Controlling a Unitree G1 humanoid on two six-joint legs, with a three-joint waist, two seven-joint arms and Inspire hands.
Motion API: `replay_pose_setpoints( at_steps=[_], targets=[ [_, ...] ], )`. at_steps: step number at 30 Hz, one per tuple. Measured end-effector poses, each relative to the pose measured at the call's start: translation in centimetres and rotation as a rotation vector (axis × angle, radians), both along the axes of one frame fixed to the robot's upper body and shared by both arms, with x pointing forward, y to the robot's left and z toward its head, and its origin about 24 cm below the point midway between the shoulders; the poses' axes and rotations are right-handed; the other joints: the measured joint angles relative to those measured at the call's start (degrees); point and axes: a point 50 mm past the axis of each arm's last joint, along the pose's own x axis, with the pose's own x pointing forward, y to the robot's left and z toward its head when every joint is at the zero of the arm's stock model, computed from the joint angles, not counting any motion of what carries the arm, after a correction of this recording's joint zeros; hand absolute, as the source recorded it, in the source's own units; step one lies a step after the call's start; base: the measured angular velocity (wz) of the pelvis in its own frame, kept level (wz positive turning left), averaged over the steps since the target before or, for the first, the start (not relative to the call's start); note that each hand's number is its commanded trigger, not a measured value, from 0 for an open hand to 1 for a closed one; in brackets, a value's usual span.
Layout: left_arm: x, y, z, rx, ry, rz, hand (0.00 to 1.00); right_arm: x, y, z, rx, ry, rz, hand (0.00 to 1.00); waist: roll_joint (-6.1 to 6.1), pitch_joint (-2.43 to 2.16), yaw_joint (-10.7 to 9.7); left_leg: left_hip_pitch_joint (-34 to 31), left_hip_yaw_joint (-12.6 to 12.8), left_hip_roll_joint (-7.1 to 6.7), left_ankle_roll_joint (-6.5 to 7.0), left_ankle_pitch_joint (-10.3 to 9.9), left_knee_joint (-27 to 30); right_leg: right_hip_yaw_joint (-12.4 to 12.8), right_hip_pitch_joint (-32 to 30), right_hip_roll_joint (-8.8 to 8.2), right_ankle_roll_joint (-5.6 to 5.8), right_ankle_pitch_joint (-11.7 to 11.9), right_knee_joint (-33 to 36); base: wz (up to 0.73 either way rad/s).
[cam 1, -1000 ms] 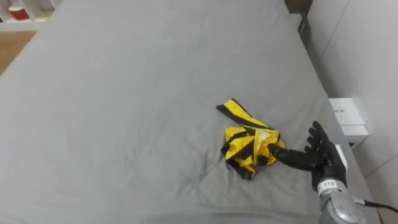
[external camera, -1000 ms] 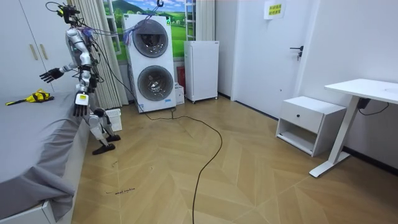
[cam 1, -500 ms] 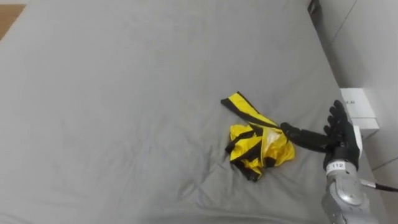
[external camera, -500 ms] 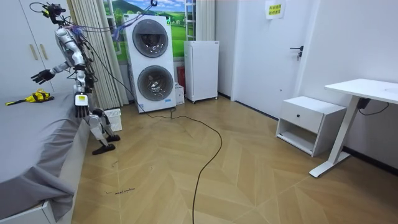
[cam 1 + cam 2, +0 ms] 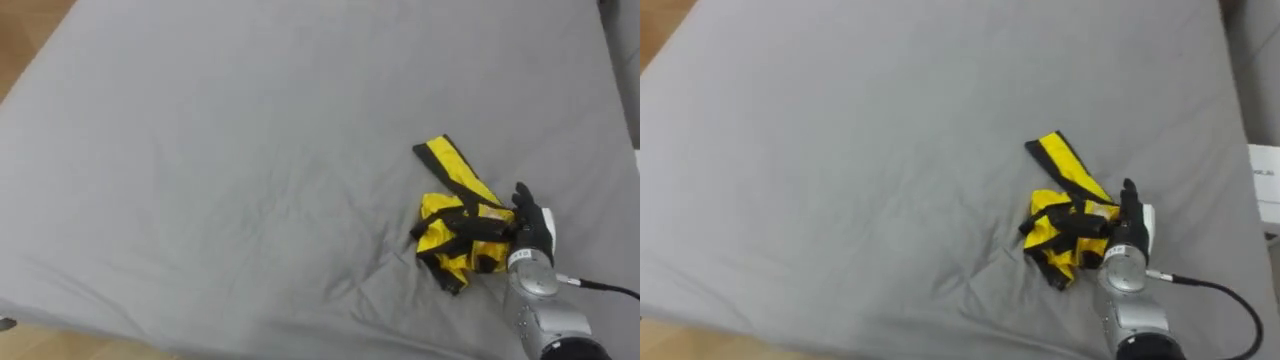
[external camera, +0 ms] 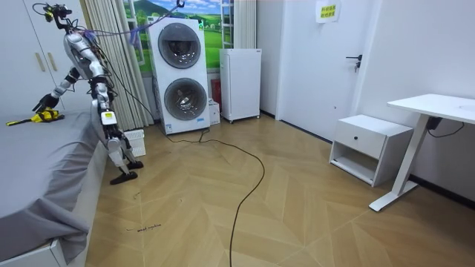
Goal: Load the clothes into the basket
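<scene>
The yellow-and-black garment (image 5: 438,242) lay crumpled on the grey bed (image 5: 220,150), toward the side of the mattress on the robot's right, with one striped strip stretched flat up and away from the bunched part and the sheet creased into soft folds around it. The right hand (image 5: 530,228) came in from the lower right and rested against the right edge of the bundle, its back and wrist toward the camera and its fingers pointing up. Its dark thumb (image 5: 478,226) ran leftward across the top of the cloth and blended with the garment's black stripes, but it was not pinching the fabric, merely laid over it. In the room view the robot stood at the bed's long edge, near a curtain (image 6: 119,67), leaning forward over the mattress with its right arm stretched down to the garment, which showed as a small yellow patch at the room view's far left. The left hand (image 6: 107,123) hung low beside the body, too small for me to tell how its fingers were set. Behind the robot stood a stacked washer and dryer (image 6: 178,74) and a white cabinet (image 6: 241,74); well apart, across the wooden floor (image 6: 282,200), were a white bedside table (image 6: 371,147) and a white desk (image 6: 438,107)
</scene>
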Motion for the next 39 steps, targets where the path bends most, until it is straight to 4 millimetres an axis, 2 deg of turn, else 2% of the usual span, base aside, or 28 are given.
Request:
replay_pose_setpoints(
  at_steps=[1, 2, 4, 5, 11, 15, 18, 22, 26, 28, 31, 33, 35, 37, 39],
  targets=[
    [0.0, 0.0, 0.0, 0.001, 0.002, -0.002, 0.00, -0.1, -0.3, 0.0, -0.008, 0.007, -0.001, 0.00, 0.09, -0.02, 0.3, -0.3, -0.1, -0.05, 0.05, 0.0, 0.1, -0.1, -0.2, -0.06, 0.07, 0.0, 0.0, 0.17],
    [-0.1, 0.1, 0.0, 0.008, 0.008, -0.020, 0.00, -0.1, -0.7, 0.0, -0.019, 0.018, -0.005, 0.09, 0.30, 0.00, 0.7, -0.8, -0.3, -0.18, 0.11, 0.1, 0.5, -0.2, -0.5, -0.16, 0.28, 0.0, 0.0, 0.13],
    [-0.2, 0.2, 0.0, 0.018, 0.018, -0.048, 0.00, -0.2, -1.3, 0.0, -0.045, 0.031, -0.001, 0.91, 0.69, 0.12, 0.9, -2.0, -1.0, -0.72, 0.27, 0.3, 1.0, -1.2, -1.1, -0.40, 0.42, -0.1, 0.1, 0.18],
    [-0.2, 0.3, 0.1, 0.023, 0.021, -0.064, 0.00, -0.3, -1.8, -0.1, -0.067, 0.053, 0.005, 1.00, 0.74, 0.10, 1.0, -2.8, -1.1, -0.72, 0.33, 0.5, 1.0, -1.7, -1.7, -0.51, 0.43, -0.1, 0.1, 0.21],
    [-0.5, 0.7, 0.0, 0.023, 0.051, -0.072, 0.00, -0.9, -4.3, -0.1, -0.126, 0.126, -0.033, 1.00, 1.35, 0.35, 1.1, -5.7, -0.9, -0.82, 0.45, 0.7, 3.3, -3.9, -2.8, -0.56, 0.49, -0.1, 0.1, 0.20],
    [0.3, 0.3, -0.1, 0.019, 0.052, -0.114, 0.00, -0.8, -5.4, 0.4, -0.145, 0.125, -0.045, 1.00, 2.67, 0.71, 1.2, -8.6, -0.8, -0.74, 0.62, 0.9, 5.1, -4.5, -4.5, -0.43, 0.48, -0.1, 0.2, 0.10],
    [0.5, 0.4, 0.0, 0.022, 0.048, -0.116, 0.00, -0.9, -6.0, 0.5, -0.121, 0.122, -0.086, 1.00, 3.38, 0.40, 0.8, -9.3, -0.6, -0.81, 0.79, 1.1, 5.7, -4.5, -5.0, -0.48, 0.44, -0.1, 0.2, 0.03],
    [0.5, 0.8, 0.1, 0.032, 0.050, -0.119, 0.00, -1.1, -6.0, 0.4, -0.106, 0.122, -0.092, 1.00, 3.33, 0.27, 0.6, -9.1, -0.2, -0.85, 0.86, 1.2, 5.4, -4.1, -5.0, -0.56, 0.47, -0.1, 0.3, -0.05],
    [0.3, 1.0, 0.1, 0.040, 0.054, -0.115, 0.00, -2.2, -6.1, -0.5, -0.070, 0.148, -0.092, 1.00, 2.61, -0.06, 0.5, -5.8, 0.9, -0.91, 0.87, 1.2, 3.1, -2.8, -3.1, -0.81, 0.82, -0.3, -0.1, -0.14],
    [0.5, 1.1, 0.2, 0.043, 0.043, -0.113, 0.00, -2.7, -5.9, -0.9, -0.043, 0.154, -0.093, 1.00, 2.09, -0.07, 0.4, -3.9, 1.6, -0.93, 0.87, 1.2, 1.8, -2.2, -2.0, -0.89, 0.94, -0.3, -0.2, -0.12],
    [1.6, 1.3, 0.5, 0.059, -0.006, -0.095, 0.00, -4.2, -5.5, -2.2, -0.008, 0.198, -0.078, 1.00, 0.51, -0.18, -0.9, -1.0, 2.4, -1.12, 0.87, 1.2, 0.6, -1.5, 0.8, -0.84, 1.26, -0.5, -1.1, 0.03],
    [2.6, 1.4, 0.7, 0.068, -0.046, -0.097, 0.00, -4.9, -5.1, -2.8, 0.008, 0.220, -0.066, 1.00, -1.02, -0.58, -1.4, 0.9, 3.9, -0.98, 0.87, 1.2, -0.7, -0.2, 1.7, -0.78, 1.27, -0.5, -1.1, -0.20],
    [2.9, 1.4, 0.8, 0.071, -0.064, -0.101, 0.00, -5.5, -5.1, -3.0, 0.007, 0.223, -0.061, 1.00, -1.99, -0.56, -2.1, 2.7, 4.7, -0.98, 0.87, 1.2, -1.2, 0.4, 2.9, -0.87, 1.27, -0.5, -0.9, -0.25],
    [2.9, 1.5, 0.8, 0.076, -0.072, -0.099, 0.00, -5.5, -5.0, -2.7, 0.005, 0.209, -0.050, 1.00, -2.93, -0.65, -2.7, 4.7, 6.6, -0.81, 0.88, 1.2, -2.1, 2.1, 3.6, -0.92, 1.27, -0.5, -0.9, -0.42],
    [2.9, 1.3, 0.8, 0.071, -0.075, -0.093, 0.00, -4.5, -5.1, -1.3, 0.009, 0.120, -0.056, 1.00, -3.33, -0.75, -4.8, 6.2, 7.2, -0.78, 0.90, 1.1, -2.5, 3.5, 4.7, -0.95, 1.36, -0.5, -1.0, -0.36]
  ],
)
